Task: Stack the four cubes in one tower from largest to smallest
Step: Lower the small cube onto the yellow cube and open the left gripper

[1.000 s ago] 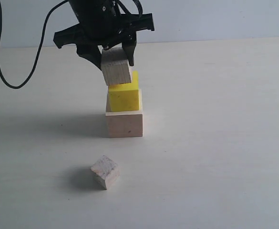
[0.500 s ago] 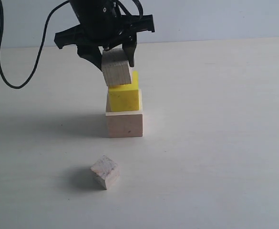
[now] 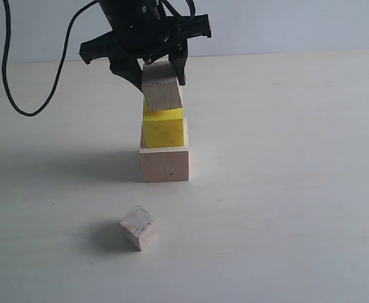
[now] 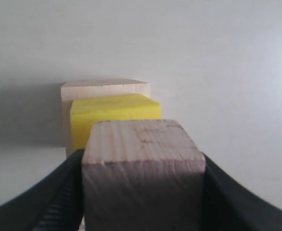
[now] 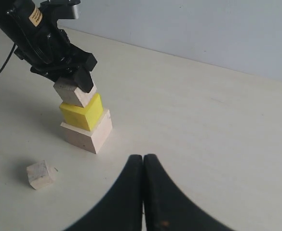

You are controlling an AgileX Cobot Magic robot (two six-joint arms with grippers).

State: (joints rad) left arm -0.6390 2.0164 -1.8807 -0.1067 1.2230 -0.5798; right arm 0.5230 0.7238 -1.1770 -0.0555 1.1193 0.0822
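The left gripper (image 3: 161, 74) clamps one small wooden cube (image 3: 162, 89), tilted off level, just over the yellow cube (image 3: 164, 129) on the large pale cube (image 3: 164, 165) in the middle of the table (image 3: 285, 189); whether they touch is unclear. The other small cube (image 3: 139, 227) lies corner-on toward the near edge. The right gripper (image 5: 143, 190) is pressed closed, empty

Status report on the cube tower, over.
Left gripper shut on small wooden cube, tilted over yellow cube. Right gripper shut, empty. Second small cube loose on table.
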